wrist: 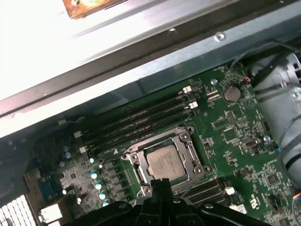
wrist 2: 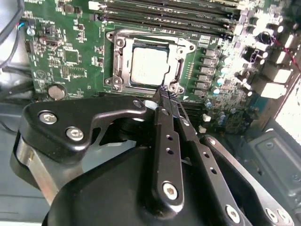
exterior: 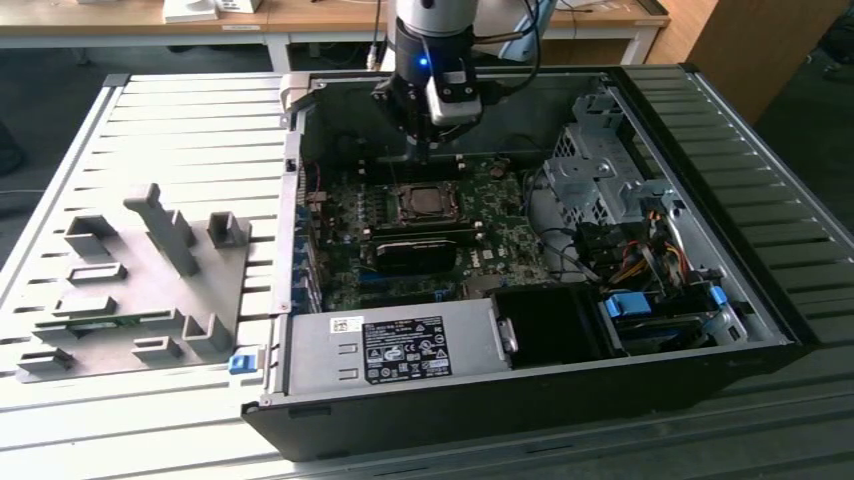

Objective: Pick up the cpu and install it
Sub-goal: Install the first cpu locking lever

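Ribbed grey metal table [exterior: 747, 130] carries an open black computer case [exterior: 534, 400] lying on its side, with wooden desks [exterior: 320, 20] behind it. Beside the case, toward the exterior view's left, sits a grey holder tray [exterior: 134, 290] with upright blocks. Everything else I place against the socket [exterior: 430, 202], the dark metal-framed square in the middle of the green motherboard [exterior: 514, 260].

My claw [exterior: 419, 158] hangs inside the case just over the socket's far edge, on the side toward the desks. In the second wrist view my claw [wrist 2: 165, 94] has its two thin black fingers [wrist 2: 164, 141] pressed together, tips meeting with nothing between them, right at the socket's frame [wrist 2: 117, 70].

In that view the cpu [wrist 2: 150, 65] already lies flat within the socket frame, its silvery top facing up; the first wrist view shows the cpu [wrist: 165, 162] there too, seated square inside the frame, with my fingertips [wrist: 162, 184] just beside its edge. Long black memory slots [wrist: 141, 123] run alongside the socket. On the socket's near side in the exterior view, a grey power supply box [exterior: 387, 350] fills the case's front corner.
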